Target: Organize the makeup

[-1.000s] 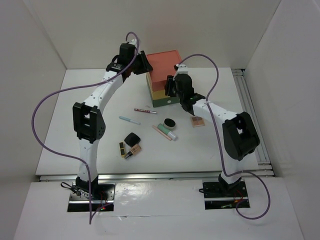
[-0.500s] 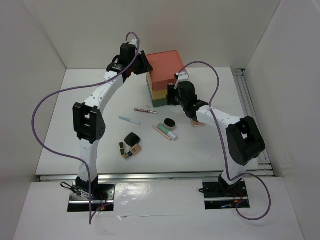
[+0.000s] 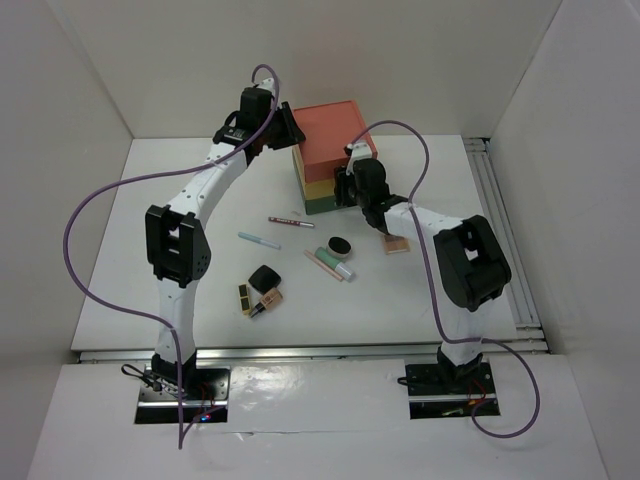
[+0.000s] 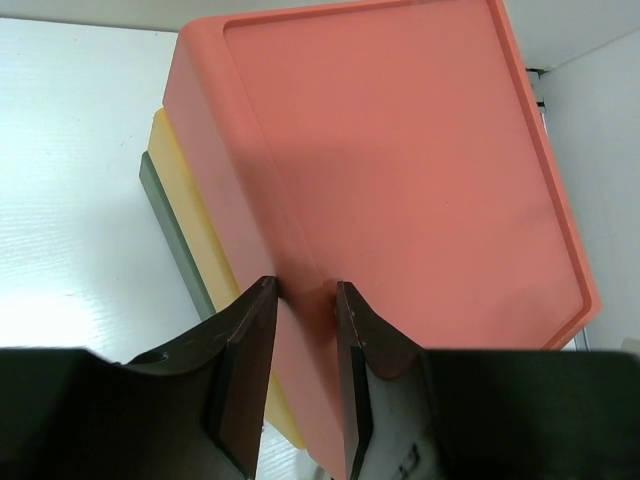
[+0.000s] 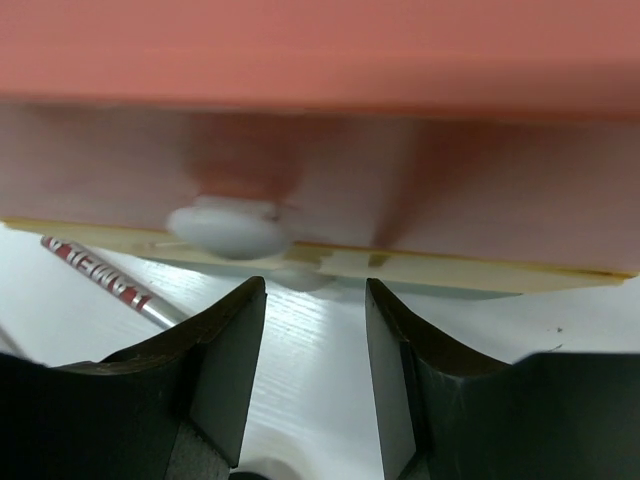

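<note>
Left hand point(image 4: 302, 290): fingers a narrow gap apart, tips on the coral corner of the drawer box point(image 3: 325, 125); can't tell if it clamps or only braces. Use it as the stop. Right hand point(image 5: 310, 290) is spread and empty, and the knob point(image 5: 225, 228) sits left of its gap. Shift left, centre, close, pull straight.

Makeup lies loose on the desk point(image 3: 420, 290): blue pencil point(image 3: 258, 240), black compact point(image 3: 264, 276), dark pencil point(image 3: 290, 221), round pot point(image 3: 339, 244), mint tube point(image 3: 337, 264), pink palette point(image 3: 397, 244). Dark pencil is nearest the drawer path; palette is by the right forearm.

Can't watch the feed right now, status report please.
Left tool at drawer box corner. Right tool open, facing drawer knob. Makeup loose on table. Nothing blocking knob.
</note>
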Tool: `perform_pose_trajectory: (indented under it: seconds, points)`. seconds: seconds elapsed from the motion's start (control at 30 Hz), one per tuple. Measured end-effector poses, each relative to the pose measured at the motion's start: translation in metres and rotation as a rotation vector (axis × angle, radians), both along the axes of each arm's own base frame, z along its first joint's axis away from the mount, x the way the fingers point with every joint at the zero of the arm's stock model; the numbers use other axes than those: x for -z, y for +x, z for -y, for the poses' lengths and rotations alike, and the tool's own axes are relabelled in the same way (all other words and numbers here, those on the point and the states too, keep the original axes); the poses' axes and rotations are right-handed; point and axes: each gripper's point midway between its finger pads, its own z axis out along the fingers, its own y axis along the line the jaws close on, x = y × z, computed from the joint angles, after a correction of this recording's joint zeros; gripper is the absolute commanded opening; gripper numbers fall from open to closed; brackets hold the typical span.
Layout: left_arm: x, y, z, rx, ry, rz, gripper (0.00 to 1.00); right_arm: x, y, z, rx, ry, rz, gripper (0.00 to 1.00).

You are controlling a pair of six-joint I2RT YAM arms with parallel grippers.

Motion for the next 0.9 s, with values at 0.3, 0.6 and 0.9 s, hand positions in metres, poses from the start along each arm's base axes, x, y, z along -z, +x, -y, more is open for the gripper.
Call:
perform_pose_trajectory:
  seconds: [0.3,0.6,0.9]
  points:
    - [0.000,0.000,0.000,-0.002,0.000,0.002,0.39,-0.002,0.004,0.000,-0.023,0.005,0.018,0.41]
    - [0.000,0.000,-0.001,-0.009,0.001,0.000,0.39,-0.003,0.002,-0.007,-0.068,0.009,0.021,0.10]
    - [0.000,0.001,0.001,-0.030,-0.001,-0.002,0.39,0.001,-0.034,-0.001,-0.095,0.000,0.006,0.08]
